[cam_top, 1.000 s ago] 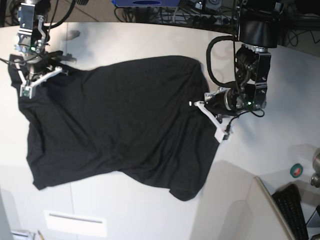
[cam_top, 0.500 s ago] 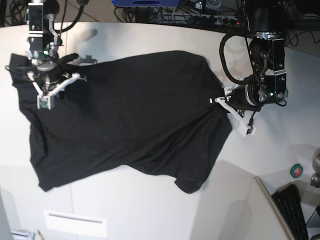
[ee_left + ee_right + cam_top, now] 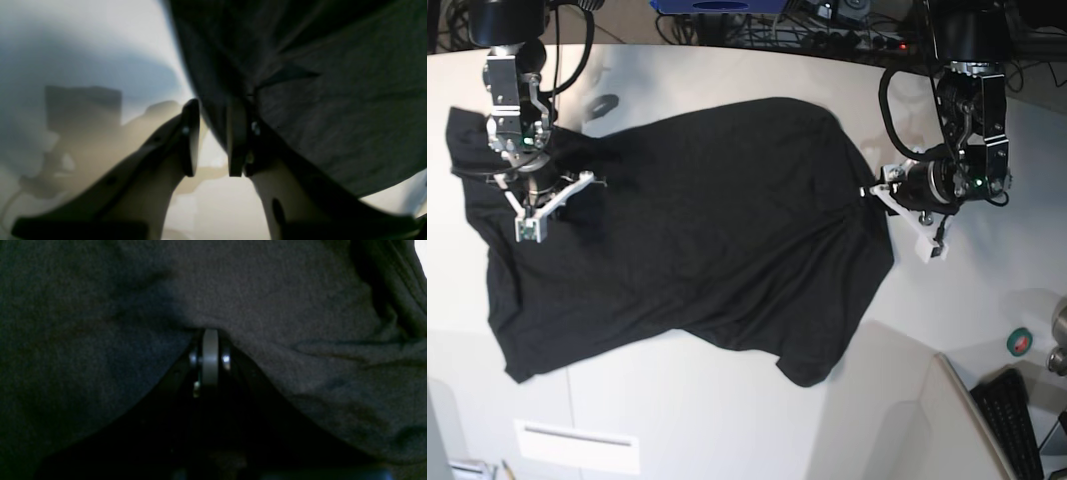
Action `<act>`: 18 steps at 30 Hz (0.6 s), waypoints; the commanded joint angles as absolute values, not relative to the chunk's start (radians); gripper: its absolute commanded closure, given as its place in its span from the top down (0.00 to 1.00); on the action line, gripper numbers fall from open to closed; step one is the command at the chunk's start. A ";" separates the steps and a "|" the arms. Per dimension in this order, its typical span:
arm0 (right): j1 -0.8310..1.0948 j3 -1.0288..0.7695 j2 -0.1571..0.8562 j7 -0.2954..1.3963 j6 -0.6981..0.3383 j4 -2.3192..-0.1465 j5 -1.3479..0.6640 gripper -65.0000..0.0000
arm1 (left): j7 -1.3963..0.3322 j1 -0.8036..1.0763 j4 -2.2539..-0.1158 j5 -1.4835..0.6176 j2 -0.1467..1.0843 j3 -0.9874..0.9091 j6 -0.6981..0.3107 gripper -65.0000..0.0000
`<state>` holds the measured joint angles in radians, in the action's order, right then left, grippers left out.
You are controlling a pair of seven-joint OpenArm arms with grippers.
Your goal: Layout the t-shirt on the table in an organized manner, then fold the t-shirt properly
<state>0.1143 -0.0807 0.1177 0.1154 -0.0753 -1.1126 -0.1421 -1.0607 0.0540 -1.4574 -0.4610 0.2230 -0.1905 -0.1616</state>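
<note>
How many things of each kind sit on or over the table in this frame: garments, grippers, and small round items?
Garments: 1, the black t-shirt spread on the white table.
Grippers: 2, the left gripper at the shirt's edge, the right gripper on its other side.
Small round items: 1, a green and red roll.
Total: 4

I see the t-shirt [image 3: 687, 240] spread across the middle of the desk [image 3: 987, 260], my right pincer [image 3: 535, 200] over its left part in the base view, my left pincer [image 3: 897, 215] at its right edge, a keyboard [image 3: 1017, 420] at the desk's near right corner
</note>
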 commanded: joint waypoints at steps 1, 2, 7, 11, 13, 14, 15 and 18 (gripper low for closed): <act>0.122 -0.077 0.125 0.176 -0.071 -1.109 -0.137 0.00 | -1.050 0.033 -1.477 -0.475 0.223 -0.188 -0.166 0.24; 0.122 -0.077 0.124 0.176 -0.071 -1.109 -0.137 0.00 | -1.052 0.030 -1.477 -0.476 0.222 -0.185 -0.166 0.27; 0.124 -0.077 0.122 0.176 -0.071 -1.109 -0.137 0.00 | -1.086 -0.016 -1.468 -0.467 0.185 -0.180 -0.165 0.51; 0.124 -0.077 0.122 0.176 -0.071 -1.107 -0.137 0.00 | -1.129 -0.071 -1.458 -0.466 0.173 -0.179 -0.165 0.68; 0.124 -0.077 0.122 0.176 -0.070 -1.107 -0.137 0.00 | -1.159 -0.114 -1.426 -0.464 0.176 -0.160 -0.150 0.69; 0.124 -0.077 0.120 0.176 -0.070 -1.107 -0.137 0.00 | -1.178 -0.136 -1.408 -0.464 0.177 -0.139 -0.133 0.69; 0.124 -0.077 0.120 0.176 -0.070 -1.107 -0.137 0.00 | -1.191 -0.156 -1.380 -0.464 0.179 -0.108 -0.125 0.69; 0.124 -0.077 0.119 0.176 -0.065 -1.109 -0.137 0.00 | -1.198 -0.191 -1.300 -0.472 0.206 -0.002 -0.125 0.70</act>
